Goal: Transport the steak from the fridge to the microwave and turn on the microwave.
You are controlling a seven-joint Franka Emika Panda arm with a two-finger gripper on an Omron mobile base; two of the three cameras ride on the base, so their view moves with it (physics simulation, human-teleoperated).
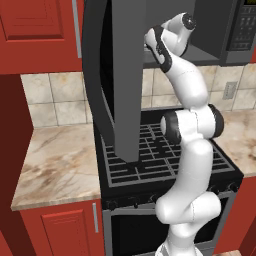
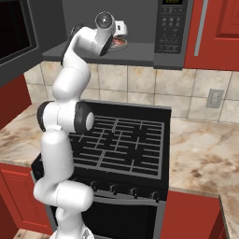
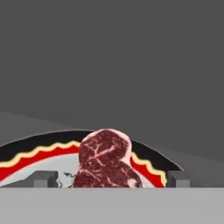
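- Far left in the left base view: red upper cabinet (image 1: 37,35) with a grey handle, tiled backsplash below it.
- Beneath: marble counter (image 1: 57,162), red lower cabinet door (image 1: 67,232) under its near edge.
- Next to the right: microwave door (image 1: 117,75) swung wide open toward the near side, hanging dark over the stove.
- Centre, low: black grated stove (image 2: 123,147), knobs along the near front, oven below.
- Above the stove: microwave (image 2: 154,42), cavity open, keypad (image 2: 170,25) on the right end.
- White arm (image 2: 70,116) rising near the stove front, reaching up and far into the cavity.
- Gripper (image 3: 111,180) inside the cavity, fingertips (image 3: 43,178) spread wide apart, pinching nothing.
- Steak (image 3: 107,159) lying between the spread tips on a plate (image 3: 39,153) with black rim, red band and wavy pale trim; contact with the tips not discernible.
- Same plate visible in the right base view, on the microwave floor just right of the wrist.
- Right of the microwave: red cabinet (image 2: 219,32) with grey handle.
- Lower right: wall outlet (image 2: 214,98) on the tiles, marble counter (image 2: 200,154) near it.
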